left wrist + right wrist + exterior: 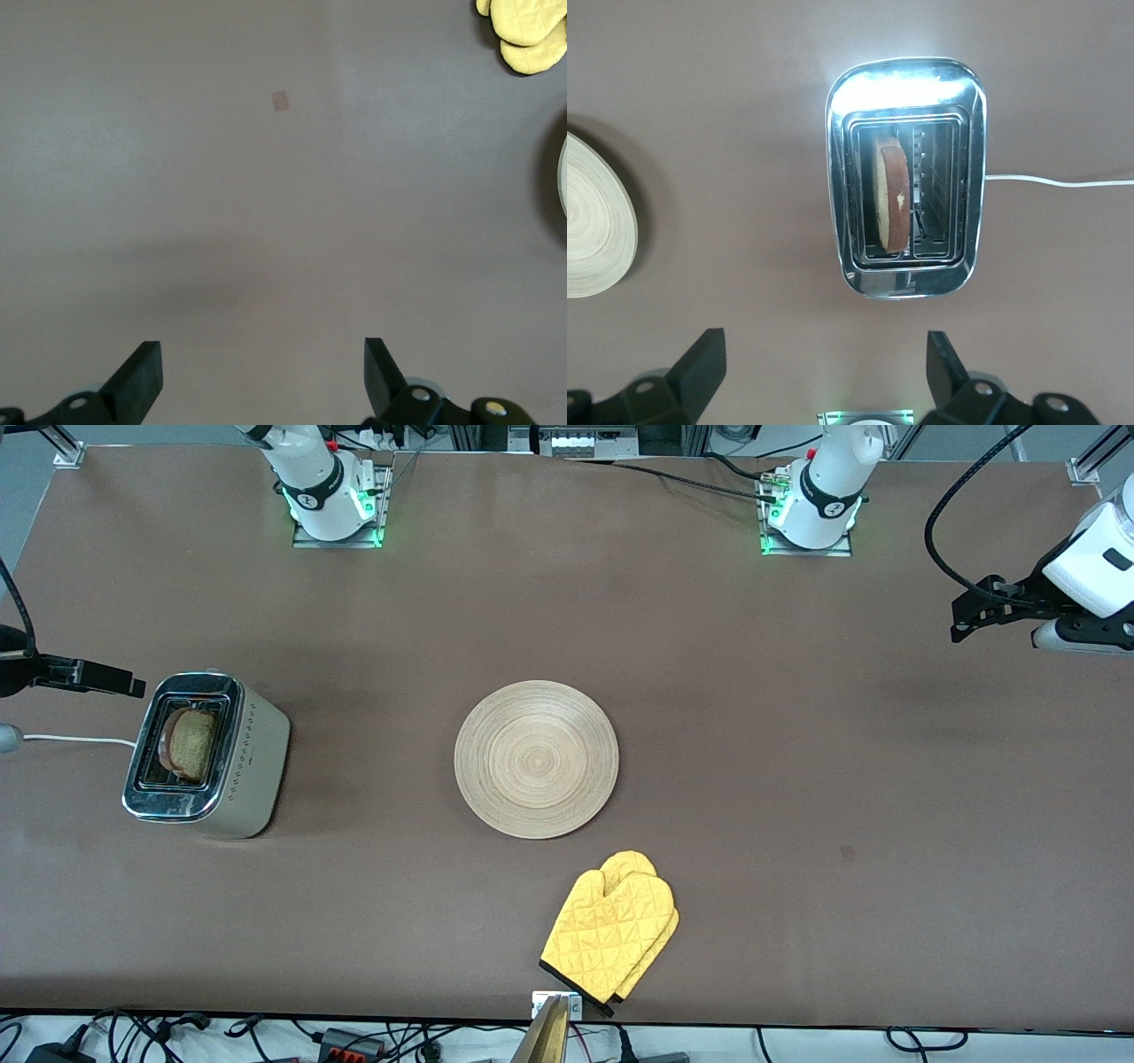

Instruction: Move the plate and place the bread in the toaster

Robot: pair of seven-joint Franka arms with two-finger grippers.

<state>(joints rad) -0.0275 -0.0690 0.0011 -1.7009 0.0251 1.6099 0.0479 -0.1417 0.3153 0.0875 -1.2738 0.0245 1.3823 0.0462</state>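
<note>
The toaster (pixel 208 757) stands at the right arm's end of the table, and the right wrist view shows its chrome top (pixel 904 84) from above. The bread (pixel 190 744) stands upright in the slot closer to the plate, crust up (pixel 893 197). The pale wooden plate (pixel 536 759) lies bare at the table's middle; its rim shows in the right wrist view (pixel 594 230). My right gripper (pixel 133 685) hangs open and empty in the air beside the toaster (pixel 824 363). My left gripper (pixel 961 624) is open and empty over bare table at the left arm's end (pixel 261 363).
A yellow oven mitt (pixel 613 934) lies nearer to the front camera than the plate, close to the table's edge; it also shows in the left wrist view (pixel 527 35). The toaster's white cord (pixel 75 739) runs off the right arm's end of the table.
</note>
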